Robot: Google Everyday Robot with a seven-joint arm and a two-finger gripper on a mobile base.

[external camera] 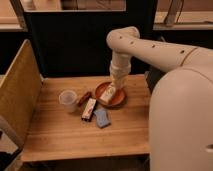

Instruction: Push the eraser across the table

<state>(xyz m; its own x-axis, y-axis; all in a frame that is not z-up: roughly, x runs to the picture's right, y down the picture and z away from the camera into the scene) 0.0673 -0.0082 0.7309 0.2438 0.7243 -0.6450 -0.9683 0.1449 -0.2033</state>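
The eraser [89, 108], a small long block with a white top and a reddish mark, lies on the wooden table [65, 137] left of centre. It sits between a translucent cup [68, 99] and a flat blue pad [102, 118]. My gripper [119, 86] points straight down from the white arm, over a brown plate [120, 100]. On that plate lies a white bottle [109, 94]. The gripper is shut, holds nothing, and is to the right of the eraser and behind it, apart from it.
A small brown object [85, 97] lies just behind the eraser, beside the cup. A tall wooden side panel [17, 95] stands along the table's left edge, and a dark wall closes the back. The robot's white body [182, 120] fills the right side.
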